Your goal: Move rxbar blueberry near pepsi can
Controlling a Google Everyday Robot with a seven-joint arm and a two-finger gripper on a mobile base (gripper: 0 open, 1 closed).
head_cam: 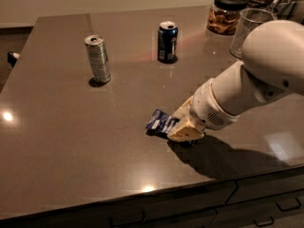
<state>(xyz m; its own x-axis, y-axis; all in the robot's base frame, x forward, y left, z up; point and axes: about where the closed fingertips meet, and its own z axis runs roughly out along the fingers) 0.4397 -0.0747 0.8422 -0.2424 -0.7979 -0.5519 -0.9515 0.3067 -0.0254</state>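
The rxbar blueberry [160,122] is a small dark blue wrapper with pale lettering, near the front middle of the table. My gripper [184,128] is at its right end and closing on it; the bar's left end sticks out, slightly raised over its shadow. The pepsi can [167,42] stands upright at the back middle, far from the bar. My white arm [256,80] reaches in from the right.
A taller silver-grey can [98,59] stands at the back left. A glass jar with a black lid [227,12] and a clear cup [251,30] stand at the back right. The table's front edge [142,196] is close below the gripper.
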